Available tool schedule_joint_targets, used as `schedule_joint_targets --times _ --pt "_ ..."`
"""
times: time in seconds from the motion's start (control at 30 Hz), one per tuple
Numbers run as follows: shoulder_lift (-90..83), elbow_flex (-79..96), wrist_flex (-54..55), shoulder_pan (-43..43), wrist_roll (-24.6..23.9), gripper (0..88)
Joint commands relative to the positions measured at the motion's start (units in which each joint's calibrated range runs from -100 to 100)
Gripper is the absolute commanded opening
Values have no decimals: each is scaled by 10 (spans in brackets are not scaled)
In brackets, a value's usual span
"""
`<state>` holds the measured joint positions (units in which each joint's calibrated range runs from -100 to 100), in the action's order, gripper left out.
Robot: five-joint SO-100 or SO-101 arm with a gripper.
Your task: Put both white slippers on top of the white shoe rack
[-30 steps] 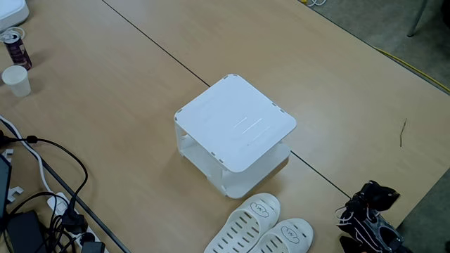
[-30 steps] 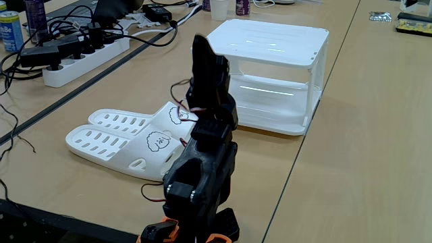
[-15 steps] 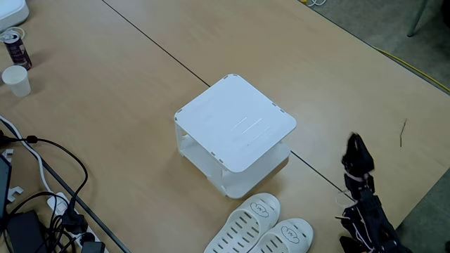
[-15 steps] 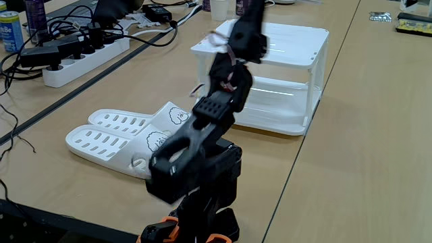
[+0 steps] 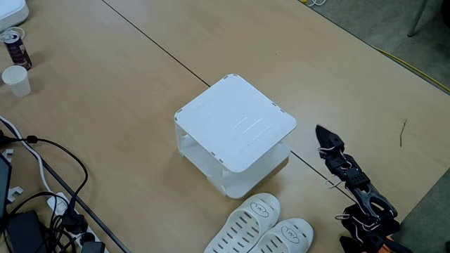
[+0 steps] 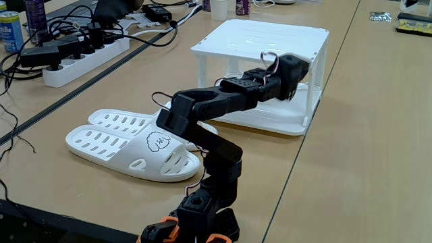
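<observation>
Slippers (image 5: 261,226) lie side by side, down-left of the claw (image 5: 322,133) in a fixed view; claw's opening unclear.

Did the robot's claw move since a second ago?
Yes. In a fixed view the gripper has stretched out from its folded spot at the table edge toward the white shoe rack. The white slippers lie untouched.

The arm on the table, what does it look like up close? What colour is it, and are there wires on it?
The arm is built of chunky matte black blocks joined in a chain, on a black base with orange parts at the bottom. Thin loose wires, red and white among them, loop along the outside near its joints. The gripper tapers to a dark, pointed tip. I see no markings.
</observation>
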<state>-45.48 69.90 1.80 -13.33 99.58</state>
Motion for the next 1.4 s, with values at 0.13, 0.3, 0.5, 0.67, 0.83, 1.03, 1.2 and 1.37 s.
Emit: schedule_joint_targets --times 0.13,0.3,0.5,0.67,0.83,1.03,1.2,1.37 --pt "-2 -82 -234 122 4 7" --pt "-1 -109 -340 262 4 7" --pt "7 -43 -341 367 4 8" --pt "7 12 -276 406 4 44" --pt "7 91 -166 424 4 55" --pt "7 143 -158 381 4 56" --pt "14 185 -158 350 4 49" --pt "56 193 -158 364 4 49"
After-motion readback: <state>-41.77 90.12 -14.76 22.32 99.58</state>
